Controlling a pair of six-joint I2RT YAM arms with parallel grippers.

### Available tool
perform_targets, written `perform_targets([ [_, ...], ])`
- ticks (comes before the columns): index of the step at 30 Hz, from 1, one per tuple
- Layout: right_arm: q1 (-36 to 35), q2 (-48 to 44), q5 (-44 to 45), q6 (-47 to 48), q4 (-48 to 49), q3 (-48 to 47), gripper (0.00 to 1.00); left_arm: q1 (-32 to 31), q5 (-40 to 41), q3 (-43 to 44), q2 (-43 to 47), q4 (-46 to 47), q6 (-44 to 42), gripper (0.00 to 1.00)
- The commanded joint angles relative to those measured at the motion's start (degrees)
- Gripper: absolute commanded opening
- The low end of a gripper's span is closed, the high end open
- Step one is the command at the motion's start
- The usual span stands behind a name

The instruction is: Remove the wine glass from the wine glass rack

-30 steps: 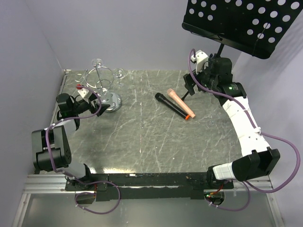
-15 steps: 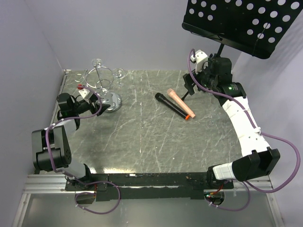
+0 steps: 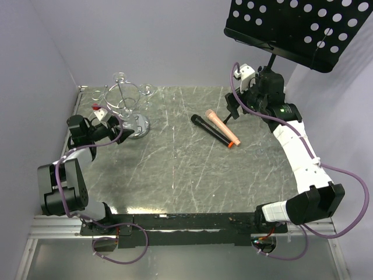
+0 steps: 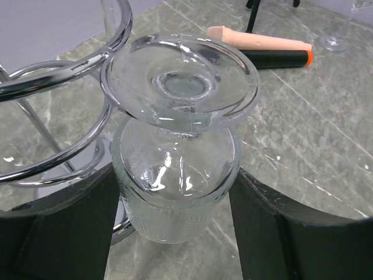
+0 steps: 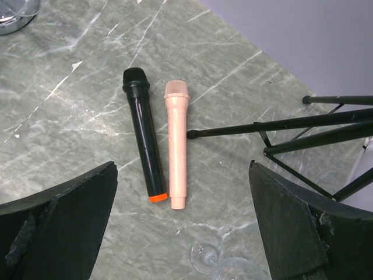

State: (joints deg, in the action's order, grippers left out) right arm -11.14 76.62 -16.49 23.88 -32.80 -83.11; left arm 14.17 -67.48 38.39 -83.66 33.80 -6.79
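Observation:
The chrome wine glass rack [image 3: 124,102] stands at the back left on its round mirror base [image 3: 139,124]. Its curled arms [image 4: 58,87] fill the left of the left wrist view. A clear wine glass [image 4: 175,192] hangs upside down, its foot [image 4: 180,81] at the edge of a loop. My left gripper [image 3: 115,129] [image 4: 175,175] is shut on the glass's bowl, a finger against each side. Other glasses [image 3: 147,90] hang on the rack's far side. My right gripper [image 3: 235,107] [image 5: 182,167] is open and empty above the table, far from the rack.
A black microphone [image 3: 211,131] [image 5: 144,140] and a pink one [image 3: 221,127] [image 5: 176,146] lie side by side mid-table. A black tripod music stand [image 3: 291,26] stands at the back right, its legs [image 5: 280,125] spread on the table. Another wine glass [image 5: 205,255] shows at the bottom edge of the right wrist view.
My left arm has shifted slightly left, its gripper still round the glass's bowl. The right arm has barely moved.

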Motion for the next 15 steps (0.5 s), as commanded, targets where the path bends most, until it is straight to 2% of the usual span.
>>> perform_targets([
  [1,-0.55,-3.14,0.23,-0.24,2.30,0.67,1.00,-0.38,-4.76,1.60,3.32,2.05,0.63,0.01],
  [9,-0.55,-4.02,0.23,-0.24,2.30,1.37,1.00,-0.29,-3.27,-0.86,6.22,10.05,8.44,0.01],
  [12,-0.55,-4.20,0.06,-0.24,2.56,1.64,1.00,-0.02,-3.18,-1.39,7.45,5.85,4.97,0.01],
  [15,-0.55,-4.37,-0.30,-0.59,3.17,1.64,1.00,0.24,-2.83,-1.13,9.91,-3.53,-1.18,0.01],
])
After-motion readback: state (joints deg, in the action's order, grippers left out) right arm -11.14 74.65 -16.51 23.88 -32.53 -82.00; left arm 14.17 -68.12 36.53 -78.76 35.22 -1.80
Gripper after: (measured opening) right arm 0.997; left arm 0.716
